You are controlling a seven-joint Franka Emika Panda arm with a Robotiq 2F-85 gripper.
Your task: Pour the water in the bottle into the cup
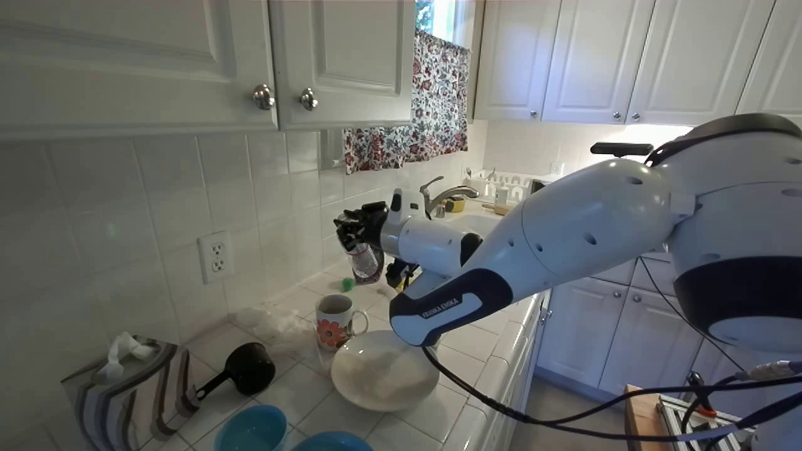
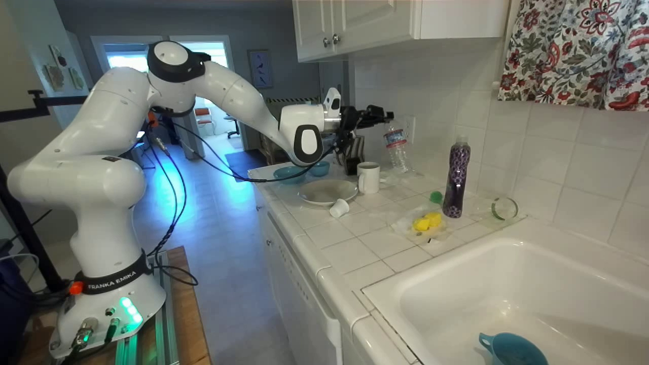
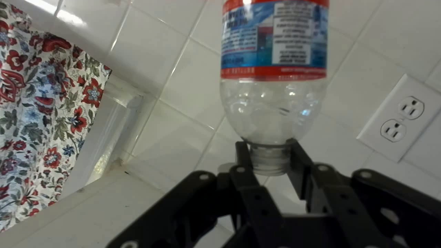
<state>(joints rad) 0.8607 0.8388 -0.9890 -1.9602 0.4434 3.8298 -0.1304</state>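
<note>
Tool (image 3: 268, 158): gripping clear bottle (image 3: 274, 48) above counter (image 1: 467, 344) | bowl (image 1: 379, 383) between mug (image 1: 332, 322) and front edge (image 1: 481, 404)

The mug (image 1: 334, 322) is flowered in orange-red on white. The clear bottle (image 3: 274, 103) is labelled in blue, edged with red. The tall bottle (image 2: 456, 180) is patterned in dark and paler purple. The curtain (image 2: 573, 56) is flowered in red, blue and grey-green on white.

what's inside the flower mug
In an exterior view, only the shaded upper inside of the flower mug shows through its mouth. The near wall covers the bottom, so whether anything lies down there cannot be seen.
</note>
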